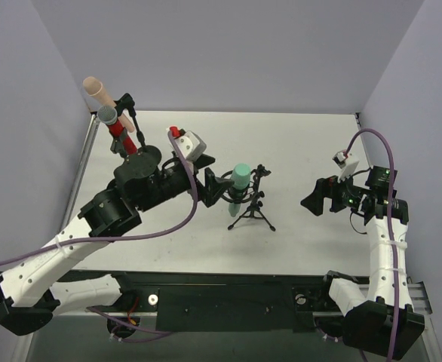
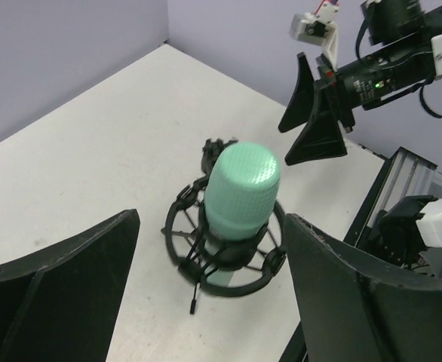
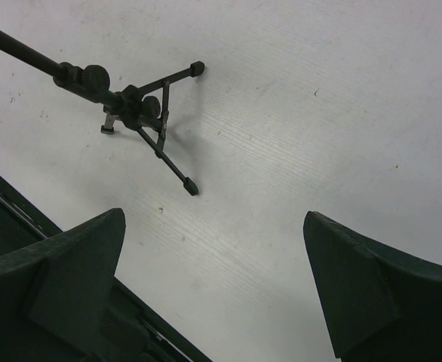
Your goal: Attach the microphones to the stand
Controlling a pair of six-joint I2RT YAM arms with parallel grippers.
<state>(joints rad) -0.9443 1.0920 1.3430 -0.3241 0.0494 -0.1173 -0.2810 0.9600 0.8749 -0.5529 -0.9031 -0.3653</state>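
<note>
The teal-green microphone [image 2: 240, 188] stands upright, head up, seated in the ring of the black cradle [image 2: 177, 226] at the top of the small tripod stand [image 1: 253, 215], near the middle of the table [image 1: 304, 143]. From where I look it seems properly lodged, though I cannot see how firmly the cradle holds it.

The left gripper [image 1: 215, 187] sits just beside it, jaws spread wide to either side of the microphone and touching neither it nor the cradle. It holds nothing.

Over in the far left corner, the pale pink microphone [image 1: 98, 90] and the glittery red microphone [image 1: 118, 130] lean upward, each against its own black stand [image 1: 130, 113]. They look mounted there, but the clips are too small to make out.

The right gripper [image 1: 317, 197] hangs well apart on the right, jaws wide and empty, over bare table.

By my reckoning all three microphones are on stands, and little is left beyond drawing the left arm clear.
</note>
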